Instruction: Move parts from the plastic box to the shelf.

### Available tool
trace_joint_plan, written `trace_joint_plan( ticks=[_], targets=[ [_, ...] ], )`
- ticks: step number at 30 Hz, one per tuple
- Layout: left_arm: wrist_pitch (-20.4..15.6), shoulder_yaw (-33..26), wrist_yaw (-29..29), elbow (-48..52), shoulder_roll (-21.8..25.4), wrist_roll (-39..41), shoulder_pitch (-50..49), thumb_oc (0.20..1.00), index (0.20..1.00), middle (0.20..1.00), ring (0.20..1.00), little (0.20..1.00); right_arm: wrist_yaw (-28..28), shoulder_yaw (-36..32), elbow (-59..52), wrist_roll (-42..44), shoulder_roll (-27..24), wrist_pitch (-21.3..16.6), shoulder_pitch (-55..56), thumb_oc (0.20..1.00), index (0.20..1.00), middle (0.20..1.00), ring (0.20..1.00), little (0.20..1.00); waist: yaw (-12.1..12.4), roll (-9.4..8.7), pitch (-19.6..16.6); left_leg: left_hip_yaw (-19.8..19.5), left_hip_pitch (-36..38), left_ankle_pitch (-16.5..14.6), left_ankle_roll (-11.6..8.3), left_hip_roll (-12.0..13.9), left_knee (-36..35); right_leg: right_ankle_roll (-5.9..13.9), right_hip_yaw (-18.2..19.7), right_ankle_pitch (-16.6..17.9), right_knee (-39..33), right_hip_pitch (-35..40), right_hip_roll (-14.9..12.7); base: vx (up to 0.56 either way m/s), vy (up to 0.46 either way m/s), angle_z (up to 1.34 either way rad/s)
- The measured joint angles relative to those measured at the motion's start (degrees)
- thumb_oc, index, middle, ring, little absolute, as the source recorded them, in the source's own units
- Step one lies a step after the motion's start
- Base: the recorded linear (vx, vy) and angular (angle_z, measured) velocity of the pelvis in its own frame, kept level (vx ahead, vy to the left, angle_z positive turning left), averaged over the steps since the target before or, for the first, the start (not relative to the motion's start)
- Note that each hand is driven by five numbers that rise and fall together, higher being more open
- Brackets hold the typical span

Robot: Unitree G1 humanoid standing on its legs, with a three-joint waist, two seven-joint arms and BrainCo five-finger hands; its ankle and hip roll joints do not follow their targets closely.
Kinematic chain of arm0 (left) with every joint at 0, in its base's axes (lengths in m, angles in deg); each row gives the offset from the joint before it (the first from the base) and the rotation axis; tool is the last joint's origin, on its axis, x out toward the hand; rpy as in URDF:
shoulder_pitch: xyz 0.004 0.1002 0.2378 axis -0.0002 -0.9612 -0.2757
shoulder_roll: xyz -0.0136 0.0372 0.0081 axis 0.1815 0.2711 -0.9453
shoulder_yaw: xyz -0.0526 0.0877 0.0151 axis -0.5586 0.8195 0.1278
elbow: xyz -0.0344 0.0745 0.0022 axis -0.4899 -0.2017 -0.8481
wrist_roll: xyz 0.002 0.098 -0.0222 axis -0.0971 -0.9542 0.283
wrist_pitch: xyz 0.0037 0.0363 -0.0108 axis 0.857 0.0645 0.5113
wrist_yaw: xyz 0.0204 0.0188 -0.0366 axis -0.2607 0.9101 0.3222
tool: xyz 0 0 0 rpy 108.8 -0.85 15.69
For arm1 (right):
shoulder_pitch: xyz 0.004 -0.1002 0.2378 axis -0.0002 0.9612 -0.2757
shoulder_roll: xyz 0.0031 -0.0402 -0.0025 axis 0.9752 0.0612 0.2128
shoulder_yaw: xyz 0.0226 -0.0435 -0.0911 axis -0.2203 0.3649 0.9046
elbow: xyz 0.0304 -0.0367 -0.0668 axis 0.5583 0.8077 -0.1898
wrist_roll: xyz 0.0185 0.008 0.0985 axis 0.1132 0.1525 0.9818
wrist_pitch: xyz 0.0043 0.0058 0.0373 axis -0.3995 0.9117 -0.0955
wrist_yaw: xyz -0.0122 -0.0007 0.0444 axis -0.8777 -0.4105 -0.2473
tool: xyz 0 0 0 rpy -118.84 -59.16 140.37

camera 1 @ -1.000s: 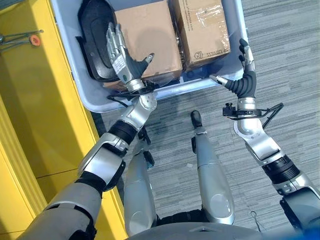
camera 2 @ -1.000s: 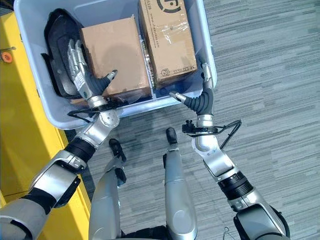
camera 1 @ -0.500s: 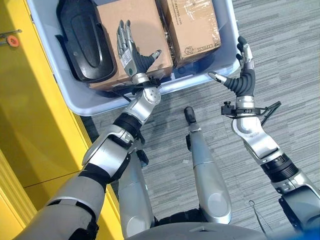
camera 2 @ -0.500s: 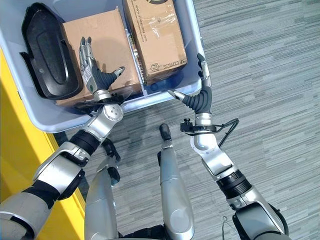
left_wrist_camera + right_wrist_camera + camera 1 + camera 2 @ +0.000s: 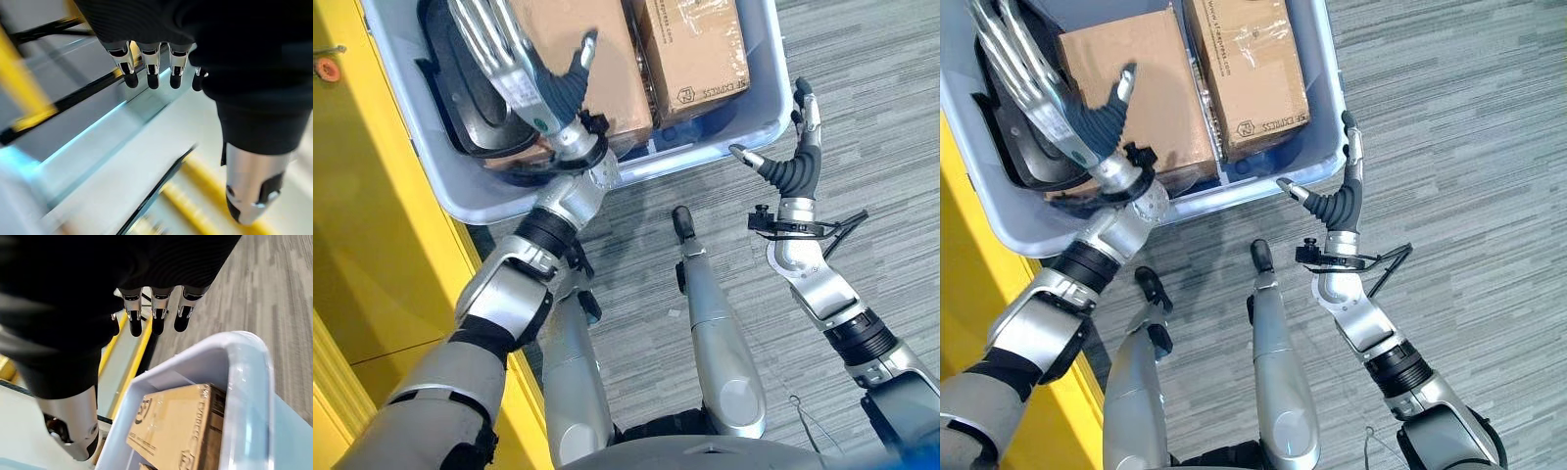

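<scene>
The plastic box (image 5: 759,122) sits on grey carpet floor (image 5: 881,147) at the top of the eye views, w/ two cardboard boxes inside: one at centre (image 5: 1141,83), one to its right (image 5: 1253,69) (tape across its top). A black moulded part (image 5: 460,88) lies in the box's left end, upper left of frame. The left hand (image 5: 524,73) hovers raised over the black part and centre carton, fingers (image 5: 484,29) straight and spread, thumb out, holding nothing. The right hand (image 5: 793,162) is at centre right, just outside the box's right corner, fingers (image 5: 156,316) straight, thumb apart, also empty. Yellow shelf frame (image 5: 372,245) runs down the left edge.
</scene>
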Motion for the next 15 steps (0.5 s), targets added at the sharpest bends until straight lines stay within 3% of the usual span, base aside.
trace_joint_plan(
  ticks=[5, 8, 15],
  targets=[
    [2.3, 0.6, -0.1, -1.7, 0.8, 3.5, 2.2, 1.000, 1.000, 1.000, 1.000, 1.000, 0.2, 0.8, 0.0, 0.0, 0.0, 0.0, -1.4, 1.000, 1.000, 1.000, 1.000, 1.000, 0.1, 0.04, 0.0, 0.0, 0.0, -0.2, -0.26, 0.0, 0.3, -0.01, 0.1, 0.0, 0.2, 0.0, 0.0, 0.00, 0.042, -0.01],
    [5.1, 4.8, 1.8, -7.4, 0.9, 7.1, 1.2, 1.000, 1.000, 1.000, 1.000, 1.000, 0.2, 1.4, 0.0, 0.0, 0.0, 0.0, -1.5, 1.000, 1.000, 1.000, 1.000, 1.000, 0.4, 0.04, 0.0, 0.0, -0.2, -0.2, -0.26, 0.0, 0.3, -0.01, 0.1, 0.0, 0.2, -0.2, 0.0, 0.00, 0.057, 0.00],
    [4.4, 4.9, 7.8, -14.1, 0.1, 15.4, 0.8, 1.000, 1.000, 1.000, 1.000, 1.000, 0.5, 1.6, 0.2, 0.0, -0.3, -0.4, -2.0, 1.000, 1.000, 1.000, 1.000, 1.000, 0.6, 0.05, 0.0, -0.2, -2.9, -0.6, -0.05, 0.0, 1.9, 0.01, 0.1, -0.2, 0.9, -2.5, 0.0, 0.04, 0.051, 0.00]
  ],
)
